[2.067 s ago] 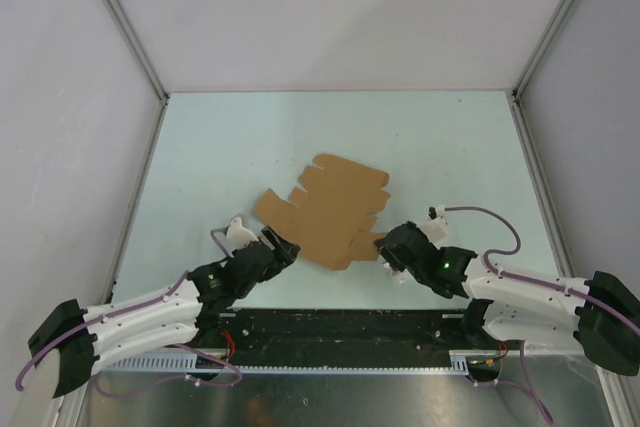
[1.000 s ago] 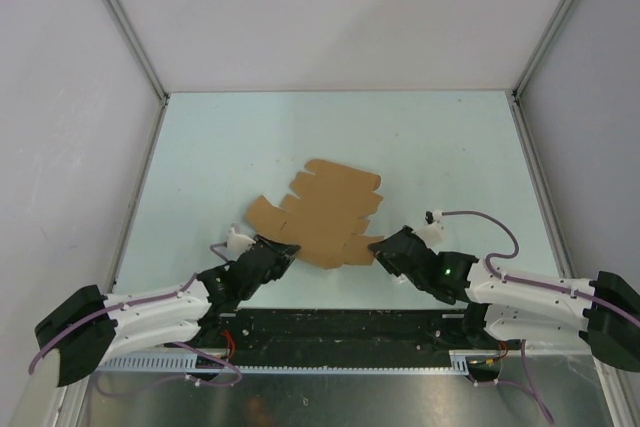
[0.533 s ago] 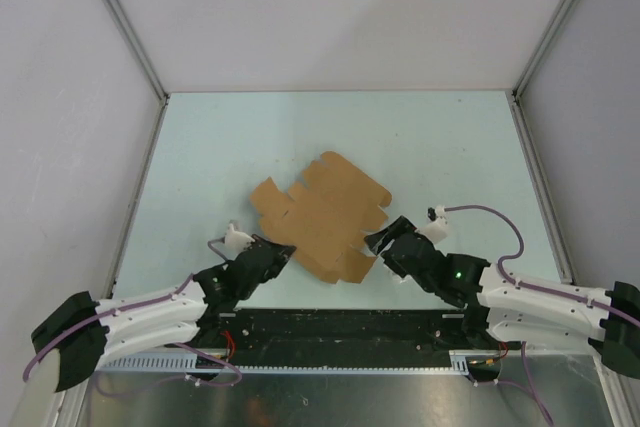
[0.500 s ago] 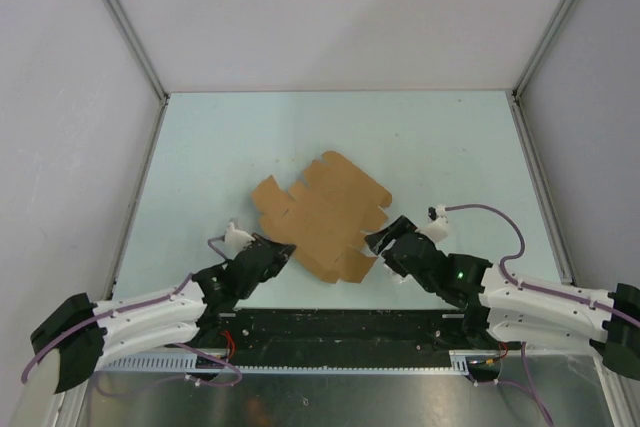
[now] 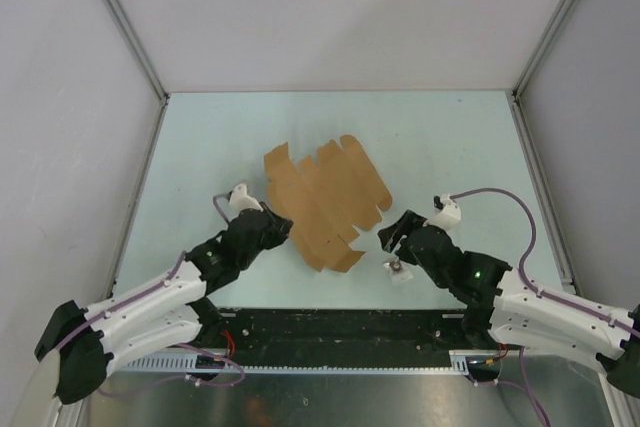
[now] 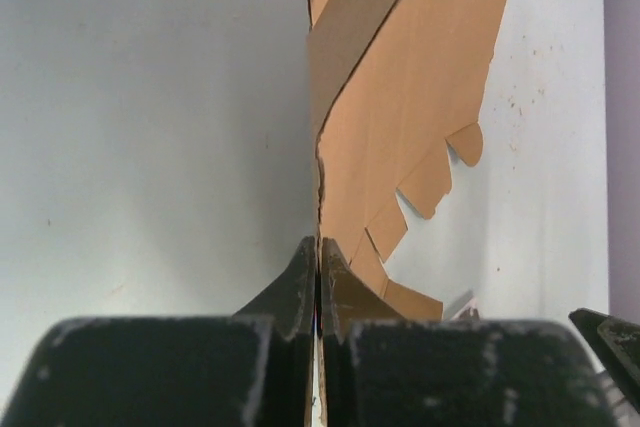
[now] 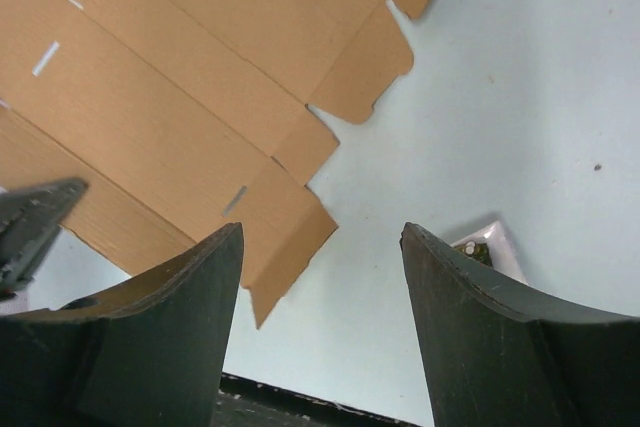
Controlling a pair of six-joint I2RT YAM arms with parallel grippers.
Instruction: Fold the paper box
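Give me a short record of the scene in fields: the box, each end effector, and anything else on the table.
paper box: flat die-cut sheet, not yet folded, on the table
left end effector: shut, pinching the left edge of the paper box
right end effector: open, holding nothing, near the box's near right corner
other item: small white square object on the table beside the right end effector, apart from the box

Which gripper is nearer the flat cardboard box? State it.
Left. The left gripper clamps the cardboard box's edge; the right gripper hangs open, apart, off its near corner.
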